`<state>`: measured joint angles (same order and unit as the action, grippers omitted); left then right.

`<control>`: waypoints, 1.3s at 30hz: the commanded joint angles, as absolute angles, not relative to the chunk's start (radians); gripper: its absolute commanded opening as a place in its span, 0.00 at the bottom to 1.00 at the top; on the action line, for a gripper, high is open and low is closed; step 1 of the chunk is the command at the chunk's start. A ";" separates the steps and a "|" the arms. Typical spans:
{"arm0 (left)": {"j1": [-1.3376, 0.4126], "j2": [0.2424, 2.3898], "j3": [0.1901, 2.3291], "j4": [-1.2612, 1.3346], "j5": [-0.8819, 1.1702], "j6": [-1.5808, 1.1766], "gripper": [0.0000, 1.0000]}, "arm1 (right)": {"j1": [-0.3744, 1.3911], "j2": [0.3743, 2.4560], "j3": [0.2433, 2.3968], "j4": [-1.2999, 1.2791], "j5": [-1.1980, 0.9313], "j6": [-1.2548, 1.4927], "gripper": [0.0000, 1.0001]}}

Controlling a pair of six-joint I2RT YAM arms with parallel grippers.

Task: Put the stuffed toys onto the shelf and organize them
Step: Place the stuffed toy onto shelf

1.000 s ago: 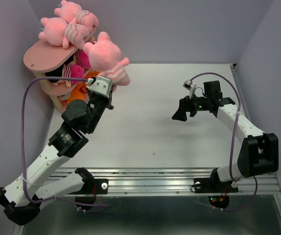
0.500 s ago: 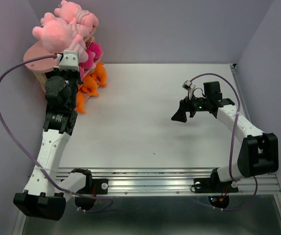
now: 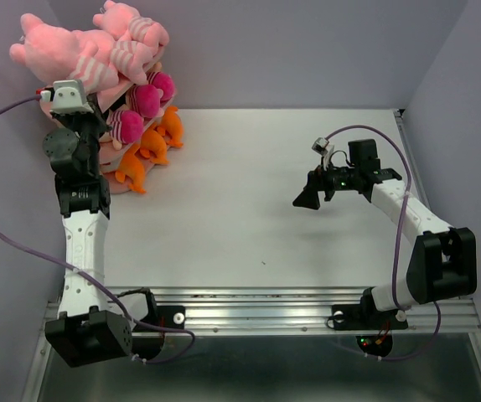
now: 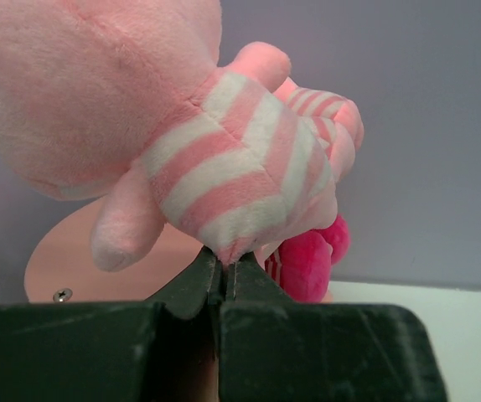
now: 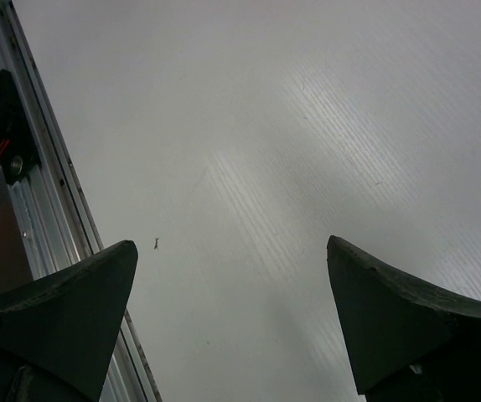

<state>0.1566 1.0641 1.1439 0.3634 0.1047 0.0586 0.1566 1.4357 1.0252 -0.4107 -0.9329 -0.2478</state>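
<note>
left pincer (image 4: 224, 280) closed on bottom seam of pink striped plush (image 4: 232, 159) | plush aloft above shelf (image 4: 52, 260) top board | judged light, soft, floppy; seam pinch may slip, body grip safer | right pincer (image 5: 230, 245) agape, empty, over desk (image 3: 249, 209)

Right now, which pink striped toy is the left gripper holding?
The leftmost one, pinched at its striped shirt by the left gripper; the others lie piled on top of the shelf.

White bench (image 3: 249, 193); pink shelf (image 4: 56, 264) stands at its 10 o'clock corner. On the shelf: pink striped animals (image 3: 136, 33) piled on top, magenta dolls (image 3: 144, 99) below, orange toys (image 3: 144, 151) lowest.
</note>
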 commanded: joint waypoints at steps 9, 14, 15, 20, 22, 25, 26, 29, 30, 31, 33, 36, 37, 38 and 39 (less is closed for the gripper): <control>0.238 1.155 1.134 0.557 0.222 -0.198 0.00 | 0.152 1.424 1.017 -0.379 -0.957 -0.267 1.00; 0.242 1.178 1.132 0.566 0.218 -0.230 0.00 | 0.143 1.424 1.017 -0.379 -0.957 -0.268 1.00; 0.241 1.181 1.129 0.566 0.215 -0.233 0.00 | 0.143 1.425 1.017 -0.379 -0.957 -0.268 1.00; 0.244 1.183 1.117 0.565 0.199 -0.247 0.02 | 0.143 1.425 1.017 -0.380 -0.959 -0.268 1.00; 0.248 1.184 1.111 0.565 0.202 -0.256 0.04 | 0.143 1.425 1.017 -0.380 -0.959 -0.268 1.00; 0.252 1.187 1.108 0.565 0.204 -0.262 0.06 | 0.143 1.427 1.019 -0.380 -0.959 -0.268 1.00; 0.253 1.187 1.108 0.565 0.204 -0.267 0.08 | 0.143 1.425 1.017 -0.382 -0.959 -0.268 1.00; 0.256 1.193 1.108 0.565 0.201 -0.271 0.10 | 0.133 1.424 1.017 -0.382 -0.960 -0.268 1.00; 0.258 1.193 1.108 0.563 0.199 -0.275 0.11 | 0.133 1.424 1.017 -0.380 -0.962 -0.268 1.00; 0.259 1.195 1.106 0.563 0.199 -0.276 0.12 | 0.133 1.424 1.017 -0.380 -0.962 -0.268 1.00; 0.267 1.198 1.108 0.563 0.201 -0.290 0.18 | 0.133 1.424 1.019 -0.380 -0.965 -0.268 1.00; 0.273 1.206 1.111 0.558 0.209 -0.298 0.21 | 0.133 1.424 1.017 -0.382 -0.966 -0.268 1.00; 0.275 1.207 1.111 0.558 0.209 -0.301 0.25 | 0.133 1.422 1.017 -0.382 -0.968 -0.268 1.00; 0.276 1.207 1.111 0.558 0.209 -0.304 0.27 | 0.133 1.422 1.017 -0.383 -0.969 -0.268 1.00; 0.278 1.209 1.111 0.557 0.209 -0.307 0.30 | 0.133 1.422 1.017 -0.383 -0.969 -0.268 1.00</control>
<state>0.2676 1.2156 1.1053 0.4824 0.2020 -0.2893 0.1379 1.4357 1.0233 -0.4110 -0.9413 -0.2493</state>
